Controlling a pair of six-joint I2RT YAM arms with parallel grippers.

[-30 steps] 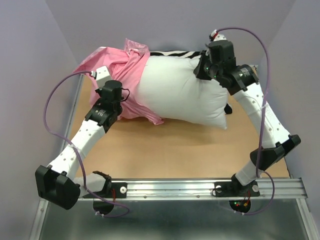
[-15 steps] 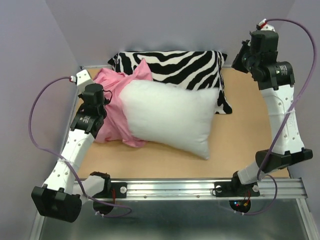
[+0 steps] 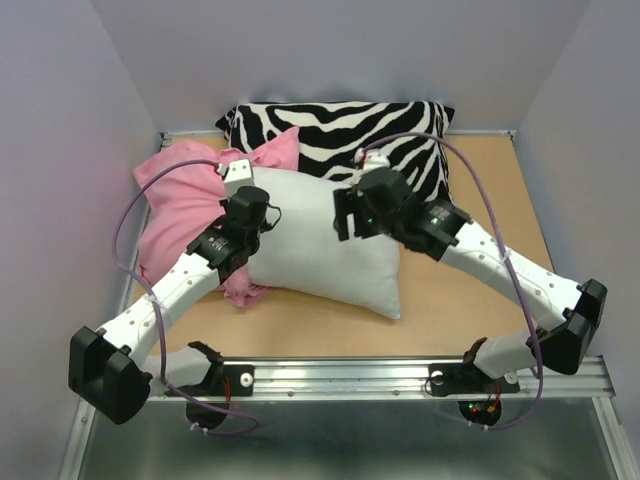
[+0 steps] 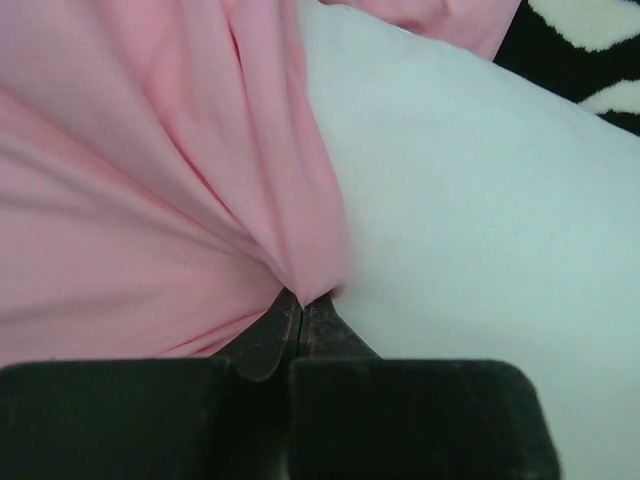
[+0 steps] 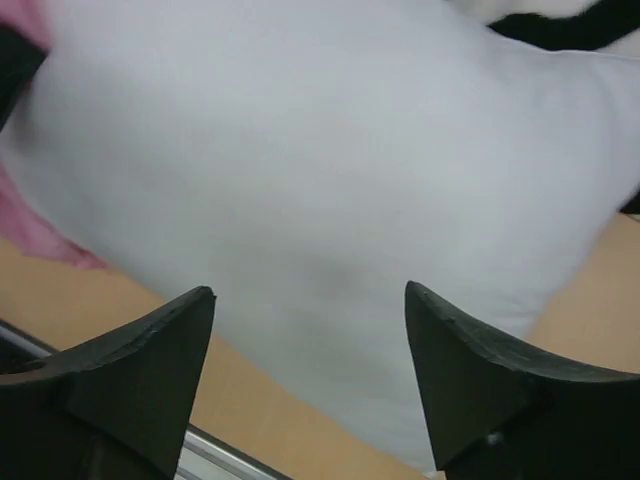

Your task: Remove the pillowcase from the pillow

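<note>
The white pillow (image 3: 315, 255) lies in the middle of the table, its left end still inside the pink pillowcase (image 3: 175, 205). My left gripper (image 3: 256, 220) sits at the pillowcase's mouth, and in the left wrist view it (image 4: 303, 298) is shut on a pinched fold of the pink fabric (image 4: 150, 200) right beside the bare pillow (image 4: 480, 220). My right gripper (image 3: 345, 215) hovers over the middle of the pillow. In the right wrist view it (image 5: 308, 292) stands wide open above the pillow (image 5: 330, 150), with nothing between its fingers.
A black-and-white zebra-striped pillow (image 3: 340, 125) lies along the back wall, touching the white pillow and the pillowcase. Purple walls close in the left, back and right sides. Bare brown tabletop (image 3: 470, 270) shows to the right and in front, up to the metal rail (image 3: 400, 372).
My right arm has swung from the far right corner down over the pillow, and its jaws have opened. The left gripper, still holding pink fabric, has shifted right; the pillow lies further left.
</note>
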